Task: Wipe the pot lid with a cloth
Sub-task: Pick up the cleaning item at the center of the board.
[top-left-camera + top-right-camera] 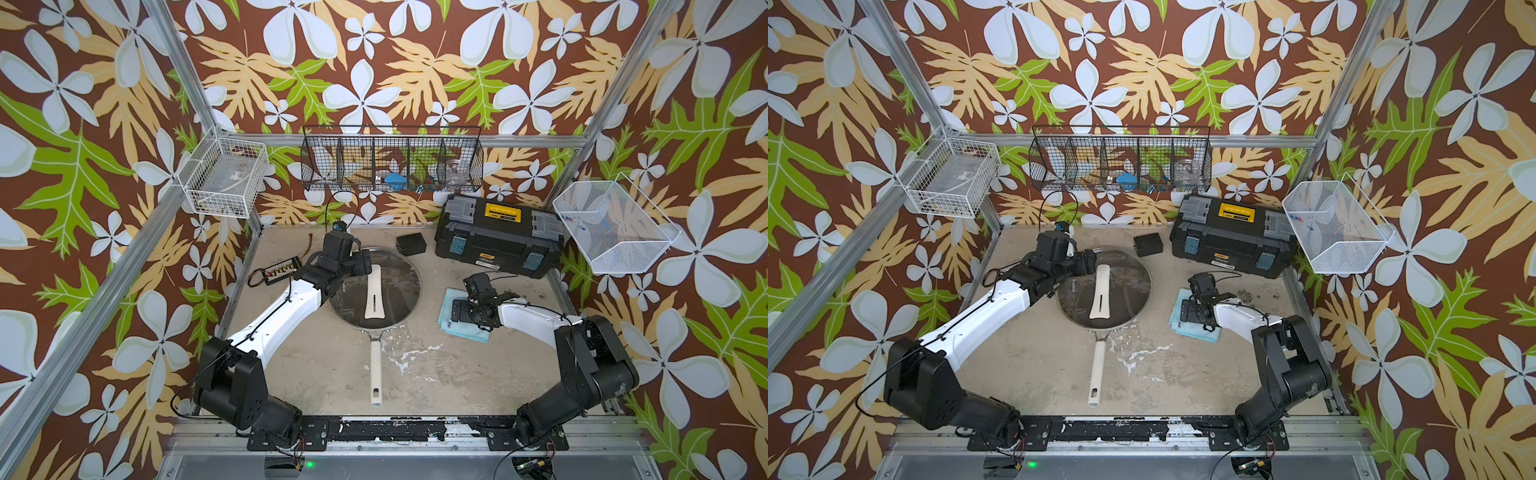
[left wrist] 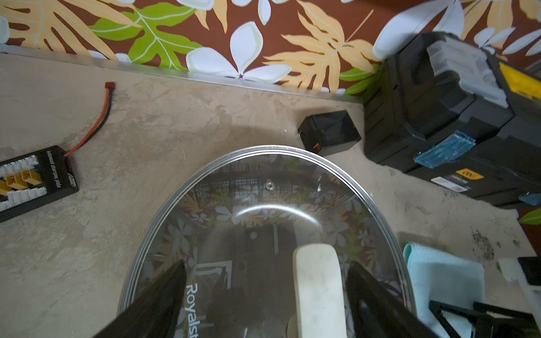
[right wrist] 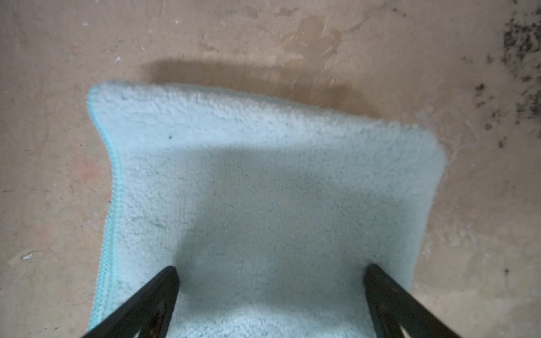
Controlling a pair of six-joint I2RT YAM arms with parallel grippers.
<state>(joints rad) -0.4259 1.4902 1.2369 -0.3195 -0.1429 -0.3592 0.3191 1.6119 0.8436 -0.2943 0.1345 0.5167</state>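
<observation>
Pot lid (image 1: 399, 282) sat on pan (image 1: 376, 374), cloth (image 3: 263, 175) flat at its 3 o'clock. We saw left hand (image 2: 268, 269) wide astride bar handle (image 2: 317, 278), right hand (image 3: 270, 275) wide, tips on cloth. We judged a centred handle grip and a deep cloth pinch best.

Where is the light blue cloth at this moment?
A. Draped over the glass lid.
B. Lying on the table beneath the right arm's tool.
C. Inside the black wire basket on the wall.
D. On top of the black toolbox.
B: the cloth lies on the table, apart from the pot lid, with the right tool open over it.
</observation>
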